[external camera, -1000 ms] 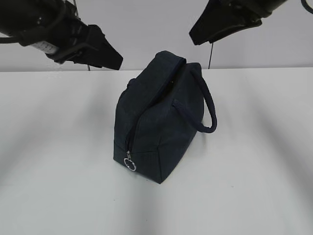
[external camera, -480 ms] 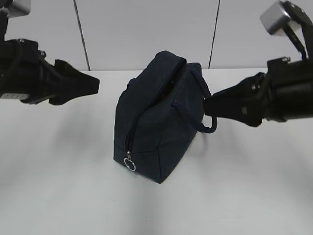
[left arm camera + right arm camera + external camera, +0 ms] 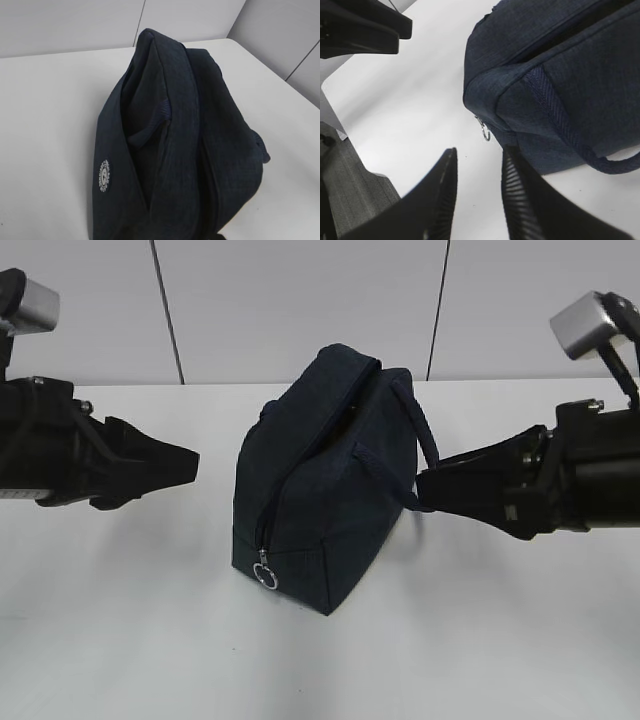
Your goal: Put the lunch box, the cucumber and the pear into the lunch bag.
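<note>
Navy lunch bag (image 3: 325, 480) upright on table (image 3: 120, 620), contents hidden

One lunch bag (image 3: 325, 475), two claws: left (image 3: 185, 465), right (image 3: 430, 488).

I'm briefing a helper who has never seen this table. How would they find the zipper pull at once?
Start at the dark navy lunch bag standing in the middle of the white table, between the two black grippers. Look at its narrow end facing the camera and follow the zipper seam down. Near the bottom hangs the zipper pull, a small silver ring, the only shiny thing on the dark fabric.
</note>
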Robot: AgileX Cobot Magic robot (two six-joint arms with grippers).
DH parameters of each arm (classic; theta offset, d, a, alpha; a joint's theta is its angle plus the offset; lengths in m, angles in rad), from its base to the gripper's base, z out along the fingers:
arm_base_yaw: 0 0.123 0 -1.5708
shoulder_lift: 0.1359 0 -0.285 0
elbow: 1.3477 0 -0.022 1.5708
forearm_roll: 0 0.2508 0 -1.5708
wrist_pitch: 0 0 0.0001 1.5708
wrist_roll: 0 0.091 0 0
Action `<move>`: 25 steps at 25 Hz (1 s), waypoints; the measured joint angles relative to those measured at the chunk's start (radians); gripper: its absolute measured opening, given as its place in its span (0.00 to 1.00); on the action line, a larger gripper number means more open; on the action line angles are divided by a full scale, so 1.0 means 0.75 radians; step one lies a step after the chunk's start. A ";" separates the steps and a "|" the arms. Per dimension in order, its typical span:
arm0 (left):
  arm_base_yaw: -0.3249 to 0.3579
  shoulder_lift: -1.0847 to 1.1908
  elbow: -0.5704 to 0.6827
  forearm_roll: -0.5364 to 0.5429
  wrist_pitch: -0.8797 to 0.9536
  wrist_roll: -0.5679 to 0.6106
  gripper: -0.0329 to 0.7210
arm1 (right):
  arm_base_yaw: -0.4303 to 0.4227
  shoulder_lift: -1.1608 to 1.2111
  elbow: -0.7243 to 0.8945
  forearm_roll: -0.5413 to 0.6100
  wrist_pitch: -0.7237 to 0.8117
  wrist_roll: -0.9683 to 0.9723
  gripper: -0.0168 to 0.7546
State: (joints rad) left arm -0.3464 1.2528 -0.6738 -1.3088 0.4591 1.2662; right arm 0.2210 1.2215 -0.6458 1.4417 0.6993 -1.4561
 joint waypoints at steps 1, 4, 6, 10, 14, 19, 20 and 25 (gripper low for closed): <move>0.000 0.000 0.000 0.000 0.000 0.000 0.41 | 0.000 0.000 0.000 0.000 0.008 0.000 0.34; 0.000 0.000 0.000 0.000 0.000 0.000 0.39 | 0.000 0.000 0.000 0.000 0.032 0.000 0.34; 0.000 0.000 0.000 0.000 0.000 0.000 0.37 | 0.000 0.000 0.000 0.000 0.058 -0.003 0.34; 0.000 0.000 0.000 0.000 0.000 0.000 0.35 | 0.000 0.000 0.002 0.068 0.085 -0.003 0.34; 0.000 0.000 0.000 0.000 0.000 0.000 0.35 | 0.000 0.000 0.002 0.103 0.088 -0.005 0.34; 0.000 0.000 0.000 -0.001 0.001 0.000 0.35 | 0.044 -0.031 -0.027 -0.232 -0.080 0.135 0.33; 0.000 0.000 0.000 -0.001 0.001 0.000 0.35 | 0.065 -0.048 -0.029 -0.325 -0.182 0.206 0.33; 0.000 0.000 0.000 -0.001 0.001 0.000 0.35 | 0.327 -0.165 0.007 -0.743 -0.671 0.570 0.33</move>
State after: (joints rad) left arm -0.3464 1.2528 -0.6738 -1.3098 0.4599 1.2662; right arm 0.4663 1.0980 -0.6404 0.8843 0.1963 -1.0288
